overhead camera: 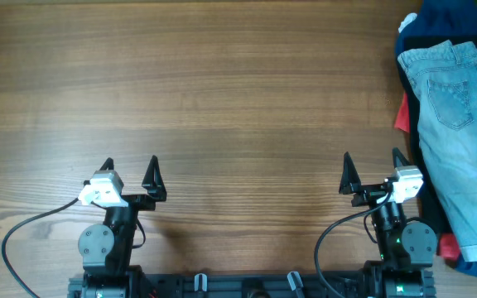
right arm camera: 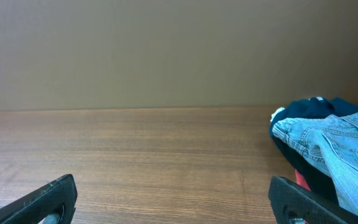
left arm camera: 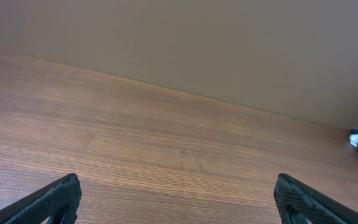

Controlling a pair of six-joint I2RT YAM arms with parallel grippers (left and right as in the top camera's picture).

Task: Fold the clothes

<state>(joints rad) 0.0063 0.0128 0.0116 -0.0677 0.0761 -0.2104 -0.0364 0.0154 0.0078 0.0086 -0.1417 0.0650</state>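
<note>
Wood-grain tabletop (overhead camera: pixel 222 83) fills the view. At its far right corner, a dark blue garment (overhead camera: pixel 450 21) bunches up. Just nearer along the right side lies a black garment (overhead camera: pixel 411 83), with a red cloth (overhead camera: pixel 402 116) poking out leftward. A plain beige wall (right arm camera: pixel 166 50) stands beyond.

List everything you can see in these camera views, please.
denim shorts: one, faded light blue, right table edge, on top of a clothes pile
dark blue garment: one, dark blue, far right corner, under the shorts
red fabric: count unclear, red, peeking out beside the shorts
table: one, brown wood grain, fills the view
wall: one, tan, behind the table
cables: two, black, by the arm bases
left tool: one, black, open and empty, near edge
right tool: one, black, open and empty, beside the shorts
</note>
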